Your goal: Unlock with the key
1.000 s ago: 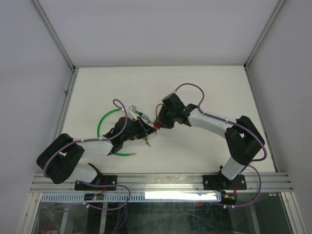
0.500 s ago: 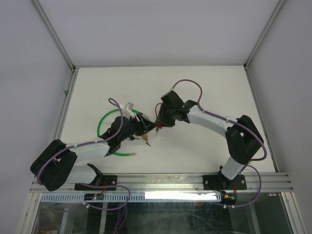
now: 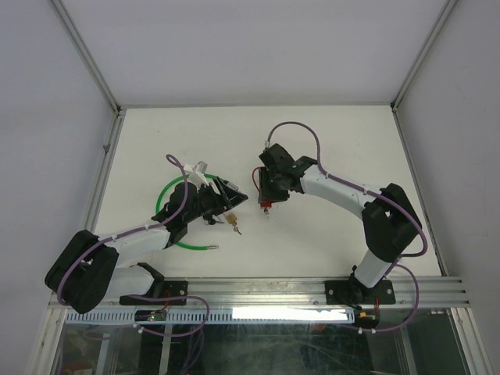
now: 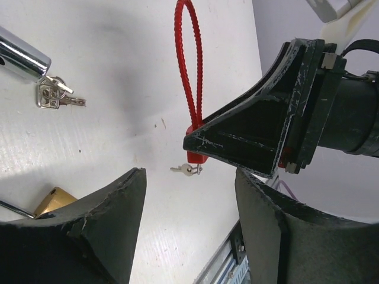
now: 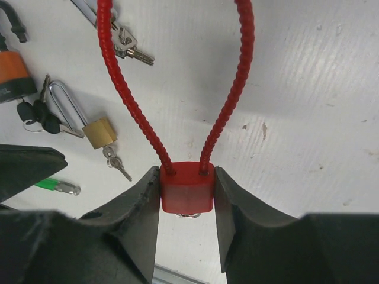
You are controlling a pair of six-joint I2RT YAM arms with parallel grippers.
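Red cable lock (image 5: 187,188), clamped by its body between the fingers of the right gripper (image 5: 187,204), over the table (image 3: 328,141) near its middle. Its long axis ran from body to loop, with the loop pointing away from the fingertips. The small key (image 4: 188,170) sat at the opposite, keyway end; whether it was fully seated could not be told. The left gripper (image 4: 189,231), jaws apart and empty, faced that end. To do the step well, it should close squarely on the key's bow and twist about the lock's axis while the right holds firm. A brass padlock (image 5: 99,132) lay nearby.
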